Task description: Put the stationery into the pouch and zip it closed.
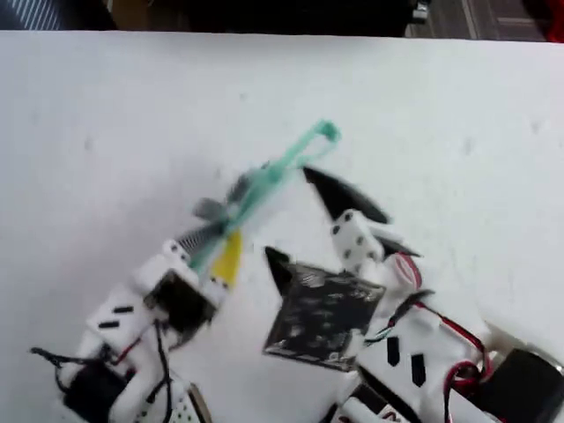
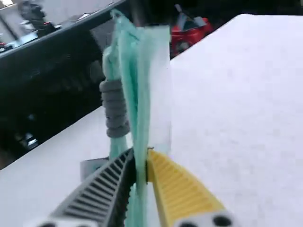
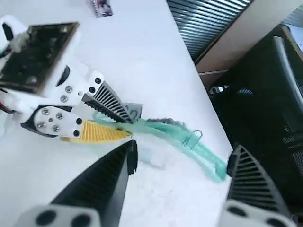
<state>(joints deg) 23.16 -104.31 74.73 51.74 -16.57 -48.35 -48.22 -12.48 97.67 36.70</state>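
High view shows the left fingers (image 1: 226, 257) clamped on one end of the pouch (image 1: 269, 181), whose long axis runs away from them over the bench (image 1: 441, 115), with the spread, empty right fingers (image 1: 339, 196) beside its far half.

Table (image 1: 106, 115): white, matte, flat top. In the high view we see its far edge run straight across, with dark room behind. In the left wrist view the top (image 2: 236, 118) is bare white out to a slanted edge. In the right wrist view one small dark-and-pink packet (image 3: 101, 8) lies flat on the top (image 3: 142, 47), well apart from the pouch (image 1: 264, 181). The pouch is over mid-table, edge-on; we can't tell if it touches the top.
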